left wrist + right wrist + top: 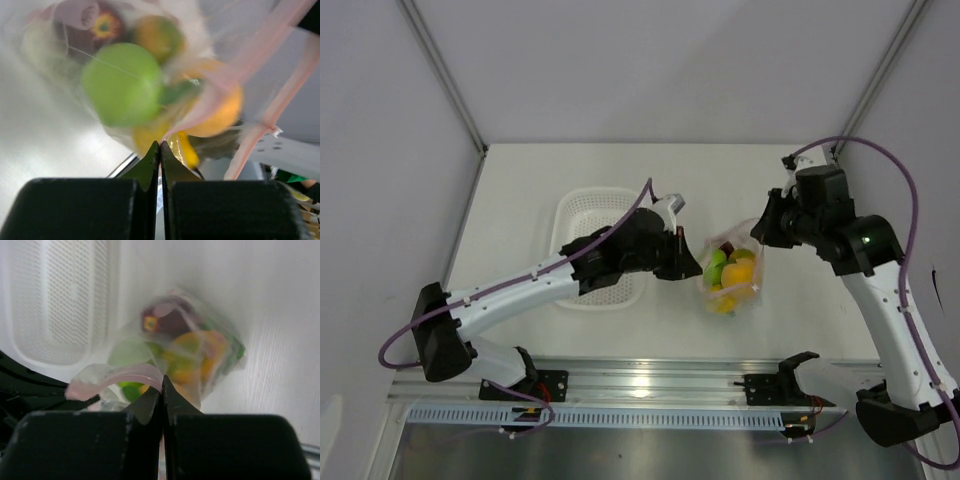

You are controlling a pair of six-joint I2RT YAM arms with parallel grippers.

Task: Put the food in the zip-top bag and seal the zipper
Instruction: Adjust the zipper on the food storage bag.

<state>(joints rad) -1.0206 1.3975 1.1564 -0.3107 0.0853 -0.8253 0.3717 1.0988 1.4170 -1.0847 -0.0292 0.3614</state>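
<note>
The left pincer (160, 147) is clamping one zip-top bag (732, 270) by its edge; the right pincer (161, 382) is clamping its pink zipper (117, 377). The bag is hanging between them beside one white basket (582, 205), showing one lime-green fruit (122, 82), one dark red apple (95, 27) and two orange-yellow fruits (222, 112).

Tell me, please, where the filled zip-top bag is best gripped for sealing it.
Grip the pink zipper strip at the mouth, one end from each side. It is a thin flat band that closed fingers can pinch, while the body of the zip-top bag bulges with food and is floppy. The left gripper and right gripper appear pinched there.
</note>
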